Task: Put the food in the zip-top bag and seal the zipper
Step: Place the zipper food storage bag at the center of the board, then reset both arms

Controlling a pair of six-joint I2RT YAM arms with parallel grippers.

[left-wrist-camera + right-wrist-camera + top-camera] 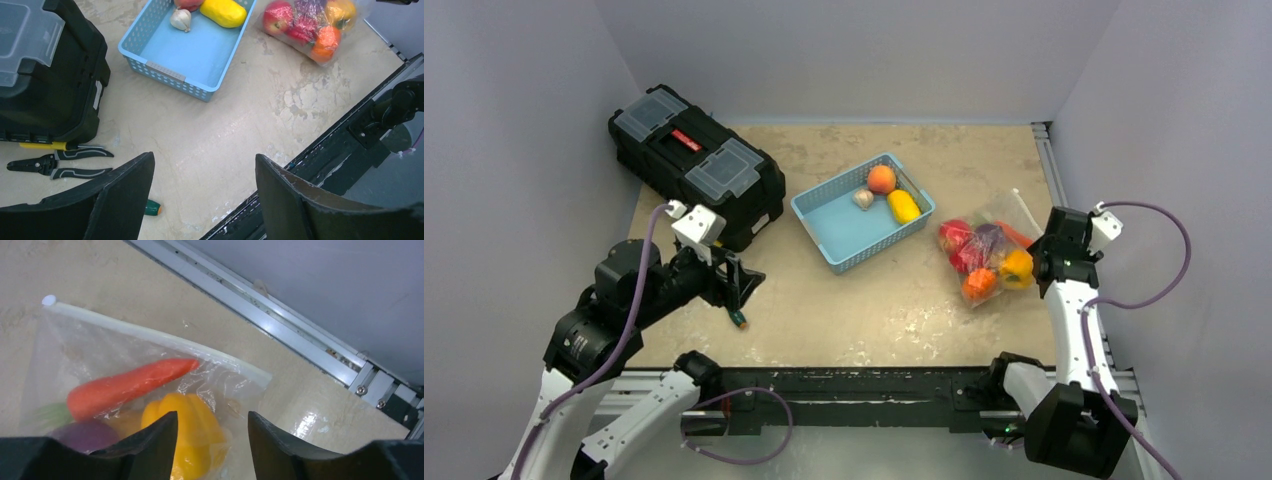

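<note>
The zip-top bag (pixel 1002 214) lies at the right of the table, holding a red apple (pixel 953 234), a purple piece, an orange fruit (pixel 979 284) and a yellow pepper (pixel 1016 266). The right wrist view shows a carrot (pixel 130 382) and the yellow pepper (pixel 192 432) under the plastic, with the white zipper (pixel 150 337) running along the far edge. My right gripper (pixel 210 422) is open just above the bag's corner by the pepper. Near the table's left front, my left gripper (pixel 202 165) is open over bare table. A peach (pixel 881 178), a garlic bulb (pixel 863 198) and a yellow fruit (pixel 904 206) lie in the basket.
The light blue basket (pixel 844 235) sits mid-table. A black toolbox (pixel 694 165) stands at the back left, with pliers (pixel 60 165) beside it. A green-handled screwdriver (pixel 738 320) lies under my left gripper. A metal rail (pixel 280 335) borders the right edge.
</note>
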